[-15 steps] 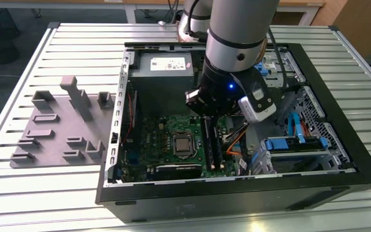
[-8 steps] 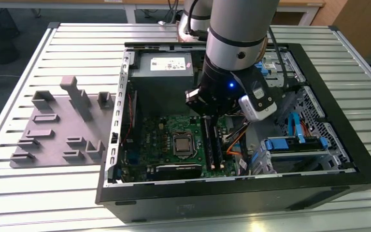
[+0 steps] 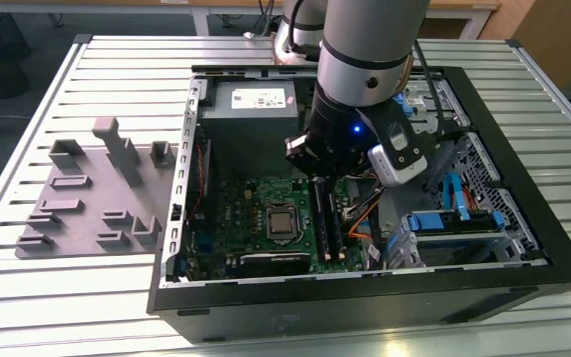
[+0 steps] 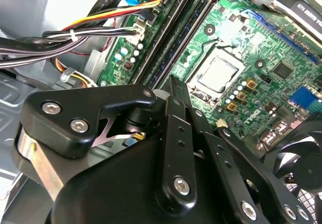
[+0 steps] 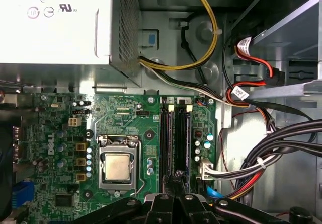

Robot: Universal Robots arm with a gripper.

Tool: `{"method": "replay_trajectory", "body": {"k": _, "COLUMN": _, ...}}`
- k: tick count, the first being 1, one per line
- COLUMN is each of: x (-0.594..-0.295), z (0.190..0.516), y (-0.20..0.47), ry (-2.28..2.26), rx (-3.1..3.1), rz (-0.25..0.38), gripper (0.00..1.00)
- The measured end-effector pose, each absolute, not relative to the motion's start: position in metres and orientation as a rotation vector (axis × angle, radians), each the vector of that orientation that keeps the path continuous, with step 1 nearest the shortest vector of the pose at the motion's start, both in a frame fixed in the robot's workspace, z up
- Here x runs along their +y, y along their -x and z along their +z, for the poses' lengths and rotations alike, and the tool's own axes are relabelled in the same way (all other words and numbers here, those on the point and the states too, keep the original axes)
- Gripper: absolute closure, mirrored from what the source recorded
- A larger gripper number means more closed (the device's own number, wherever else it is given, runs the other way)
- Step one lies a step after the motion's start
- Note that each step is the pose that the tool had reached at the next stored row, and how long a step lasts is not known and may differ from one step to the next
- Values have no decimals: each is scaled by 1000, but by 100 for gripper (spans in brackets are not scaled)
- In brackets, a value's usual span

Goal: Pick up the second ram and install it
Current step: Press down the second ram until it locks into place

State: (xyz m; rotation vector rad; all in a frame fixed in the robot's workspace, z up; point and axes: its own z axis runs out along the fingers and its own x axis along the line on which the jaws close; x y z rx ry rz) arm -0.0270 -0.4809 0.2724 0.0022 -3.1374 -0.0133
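Exterior view: showed the arm (image 3: 365,67) reaching down into the open computer case (image 3: 523,245) on the slatted worktop (image 3: 87,297), beside a grey holder tray (image 3: 97,201).
First wrist view: showed the processor socket (image 5: 116,164), power supply (image 5: 55,22) and cable bundles (image 5: 271,158).
Second ram: a long, narrow stick, dark edge-on, seated in the memory slots (image 5: 175,133) directly below the gripper (image 5: 173,181), lying parallel beside another stick; its colour could not be told.
Gripper: narrowed to nearly closed, fingertips just above or touching the sticks' near end; whether it gripped anything could not be told.
Arm pose: wrist pointing straight down over the motherboard (image 3: 256,201).
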Motion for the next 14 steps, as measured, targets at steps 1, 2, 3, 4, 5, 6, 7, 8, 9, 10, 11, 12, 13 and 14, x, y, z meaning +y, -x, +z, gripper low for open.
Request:
{"method": "replay_trajectory", "body": {"k": 1, "x": -481, "z": 273, "y": 27, "ry": -2, "rx": -3137, "rz": -13, "gripper": 89}}
{"method": "replay_trajectory", "body": {"k": 2, "x": -481, "z": 273, "y": 27, "ry": -2, "rx": -3137, "rz": -13, "gripper": 89}}
{"method": "replay_trajectory", "body": {"k": 3, "x": -481, "z": 273, "y": 27, "ry": -2, "rx": -3137, "rz": -13, "gripper": 89}}
{"method": "replay_trajectory", "body": {"k": 4, "x": -481, "z": 274, "y": 27, "ry": -2, "rx": -3137, "rz": -13, "gripper": 89}}
{"method": "replay_trajectory", "body": {"k": 5, "x": -481, "z": 274, "y": 27, "ry": -2, "rx": -3137, "rz": -13, "gripper": 89}}
{"method": "replay_trajectory", "body": {"k": 6, "x": -481, "z": 274, "y": 27, "ry": -2, "rx": -3137, "rz": -13, "gripper": 89}}
{"method": "replay_trajectory", "body": {"k": 7, "x": -481, "z": 275, "y": 27, "ry": -2, "rx": -3137, "rz": -13, "gripper": 89}}
{"method": "replay_trajectory", "body": {"k": 8, "x": -481, "z": 275, "y": 27, "ry": -2, "rx": -3137, "rz": -13, "gripper": 89}}
{"method": "replay_trajectory", "body": {"k": 9, "x": -481, "z": 275, "y": 27, "ry": -2, "rx": -3137, "rz": -13, "gripper": 89}}
{"method": "replay_trajectory", "body": {"k": 10, "x": -481, "z": 276, "y": 27, "ry": -2, "rx": -3137, "rz": -13, "gripper": 89}}
{"method": "replay_trajectory", "body": {"k": 11, "x": -481, "z": 276, "y": 27, "ry": -2, "rx": -3137, "rz": -13, "gripper": 89}}
{"method": "replay_trajectory", "body": {"k": 12, "x": -481, "z": 276, "y": 27, "ry": -2, "rx": -3137, "rz": -13, "gripper": 89}}
{"method": "replay_trajectory", "body": {"k": 13, "x": -481, "z": 276, "y": 27, "ry": -2, "rx": -3137, "rz": -13, "gripper": 89}}
{"method": "replay_trajectory", "body": {"k": 14, "x": -481, "z": 277, "y": 27, "ry": -2, "rx": -3137, "rz": -13, "gripper": 89}}
